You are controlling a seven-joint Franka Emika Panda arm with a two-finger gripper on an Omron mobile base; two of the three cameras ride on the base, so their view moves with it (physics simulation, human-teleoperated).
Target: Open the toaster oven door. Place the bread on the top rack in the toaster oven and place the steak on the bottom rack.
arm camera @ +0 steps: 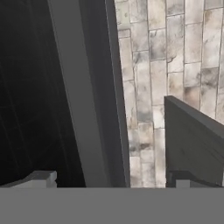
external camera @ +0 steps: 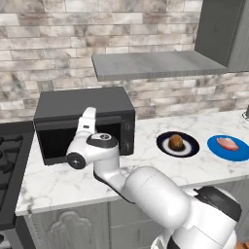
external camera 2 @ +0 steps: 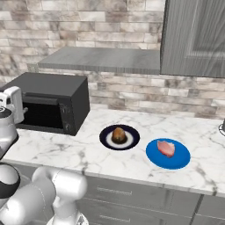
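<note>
Toaster oven (external camera: 85, 124) is a boxy matte-black unit with a dark grey top, sitting on the marble tabletop (external camera: 146, 165) against the brick wall. Its long axis runs along the wall, front facing me. Toaster oven door (external camera: 58, 141) looks upright. My claw (arm camera: 111, 181) is spread wide, holding nothing, right at the oven front.

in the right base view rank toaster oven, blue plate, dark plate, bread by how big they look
1. toaster oven
2. blue plate
3. dark plate, close to the blue plate; the blue one sits nearer the camera, so unsure
4. bread
</note>
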